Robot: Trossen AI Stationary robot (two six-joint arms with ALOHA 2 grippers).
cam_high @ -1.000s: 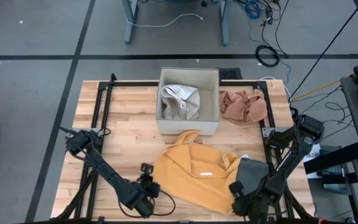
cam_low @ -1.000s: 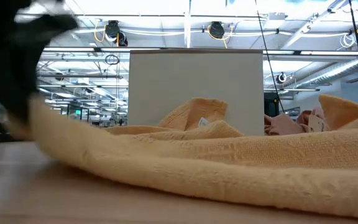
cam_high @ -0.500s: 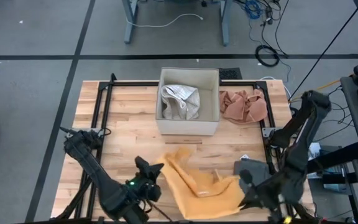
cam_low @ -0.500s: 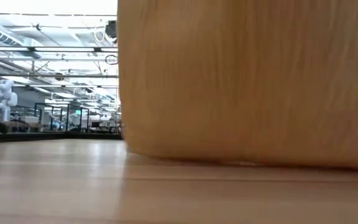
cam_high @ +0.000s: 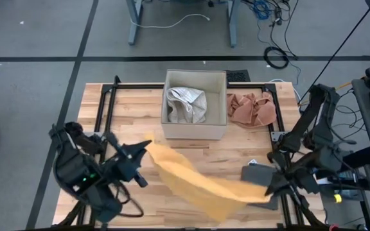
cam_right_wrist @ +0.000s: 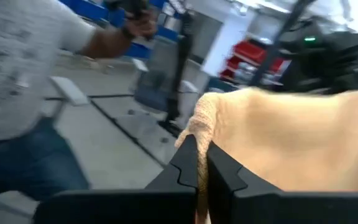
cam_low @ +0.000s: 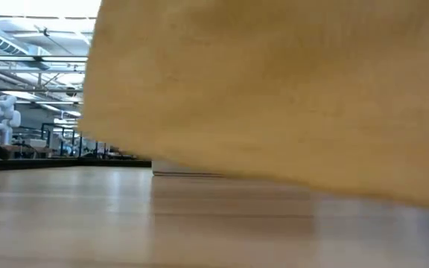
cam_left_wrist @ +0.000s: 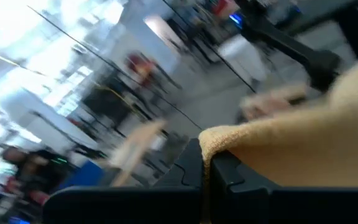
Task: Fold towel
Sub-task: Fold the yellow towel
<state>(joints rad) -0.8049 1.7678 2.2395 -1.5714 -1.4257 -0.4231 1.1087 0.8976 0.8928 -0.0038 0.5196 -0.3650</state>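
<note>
A yellow towel (cam_high: 194,183) hangs spread in the air between my two grippers, over the near half of the wooden table (cam_high: 130,109). My left gripper (cam_high: 146,149) is shut on its left end and my right gripper (cam_high: 270,187) on its right end. Both point roughly level. In the low view the towel (cam_low: 274,89) fills most of the picture; its lower edge hangs close over the table, and I cannot tell whether it touches. My left gripper pinches a corner of the towel (cam_left_wrist: 215,138) between its two fingers (cam_left_wrist: 188,171), and the hemmed edge sticks up past the fingertips. The cloth runs off sideways from the grip, lifted off the table. My right gripper pinches the opposite corner (cam_right_wrist: 202,115) between its two fingers (cam_right_wrist: 185,163), the edge standing up above the fingertips. From there the towel stretches away toward the other arm and sags in the middle.
A white open box (cam_high: 195,125) with a grey-white cloth (cam_high: 186,104) inside stands at the far middle. A pink cloth (cam_high: 252,109) lies to its right. A dark grey cloth (cam_high: 255,173) lies at the near right. A person (cam_right_wrist: 23,81) stands off the near side of the table.
Both grippers have risen with the towel and tipped from pointing down to level, the left going toward the far left, the right toward the right edge. The towel, crumpled on the table a second ago, is now lifted and spread out between them.
</note>
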